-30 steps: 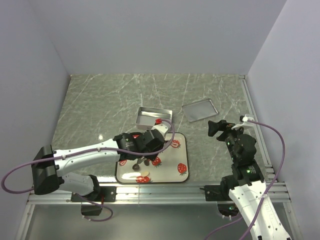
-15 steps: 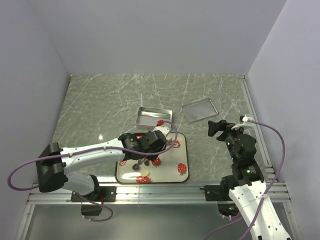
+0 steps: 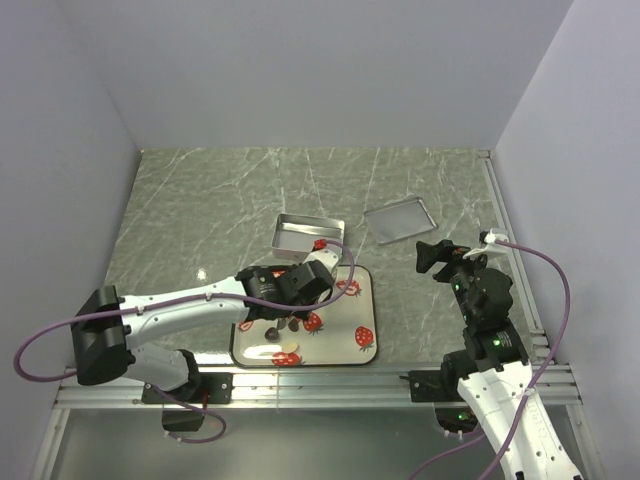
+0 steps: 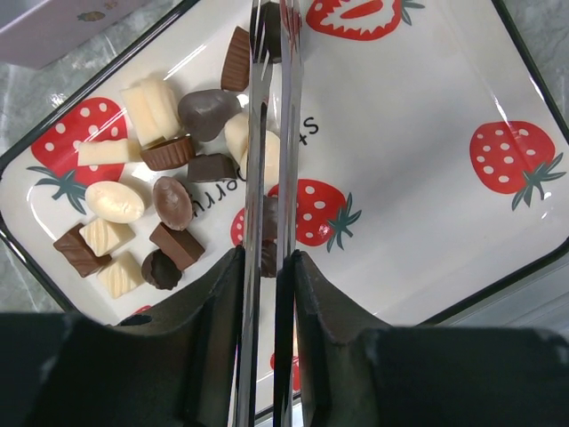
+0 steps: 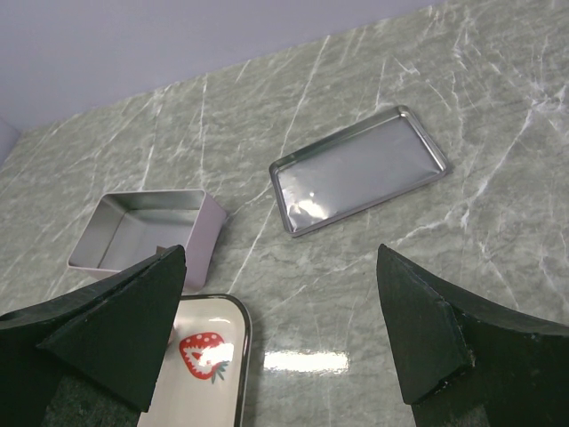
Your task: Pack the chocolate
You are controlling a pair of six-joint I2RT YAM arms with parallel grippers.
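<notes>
Chocolate (image 4: pixel 169 200) apparently beside left gripper (image 4: pixel 268 258).

chocolate (image 4: pixel 172 202) | over a dozen small unwrapped pieces: dark brown, milk brown, cream-white | squares, ovals, fluted cups, bars | loose cluster, several touching | lying at one end of strawberry-print tray (image 4: pixel 418 240)
</notes>
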